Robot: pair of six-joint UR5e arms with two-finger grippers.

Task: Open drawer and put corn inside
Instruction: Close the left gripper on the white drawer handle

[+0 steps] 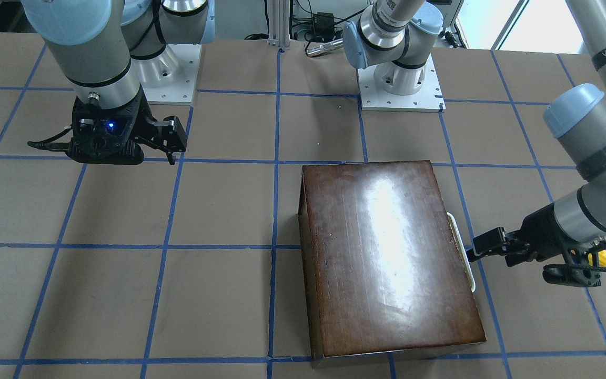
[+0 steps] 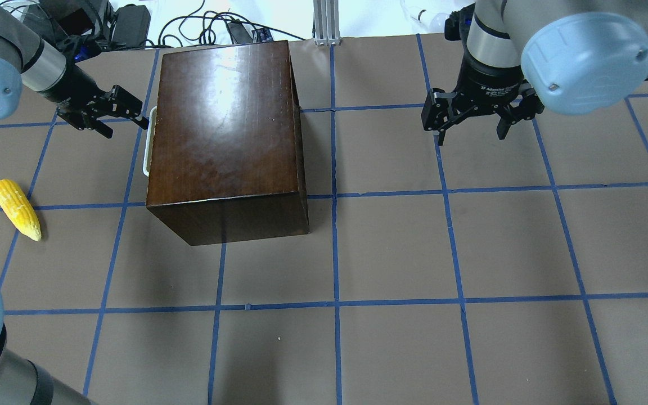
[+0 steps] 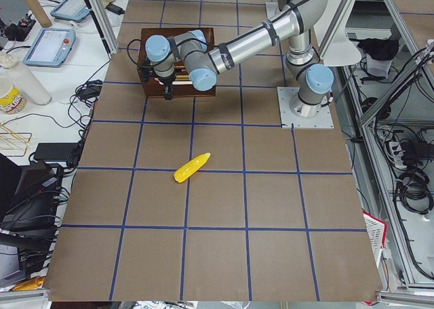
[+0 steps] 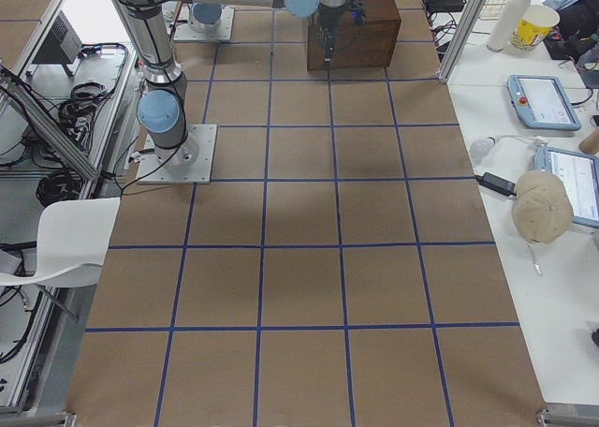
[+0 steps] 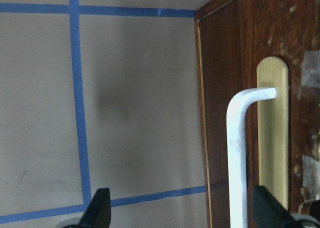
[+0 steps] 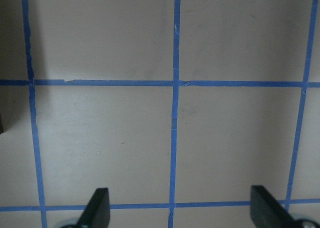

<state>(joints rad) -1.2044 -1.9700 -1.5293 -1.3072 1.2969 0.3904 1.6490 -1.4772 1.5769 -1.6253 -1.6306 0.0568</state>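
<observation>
Front-facing view: you've got the dark wooden box [image 1: 387, 252] closed on the bench [image 1: 177, 295], with the cream handle [image 1: 461, 247] on its side. The left end effector [image 1: 479, 251] is just beside that handle, spread and holding nothing. The right end effector [image 1: 169, 141] hangs well apart.

Overhead: the corn [image 2: 17, 209] lies on the bench on the left arm's side, well apart from the box, with nothing gripping it. The right end effector is wide and empty.

Left wrist: the drawer [image 5: 222, 113] is fully shut. The handle runs between the wide-set fingers [image 5: 97, 210], nearer the panel-side one and apparently touching neither.

Right wrist: just taped bench between wide fingers.

Step, as I judge it: reaching for the handle, grasp not yet made. Next you need to centre on the bar, close on it, then pull straight out from the box. The corn comes after.
</observation>
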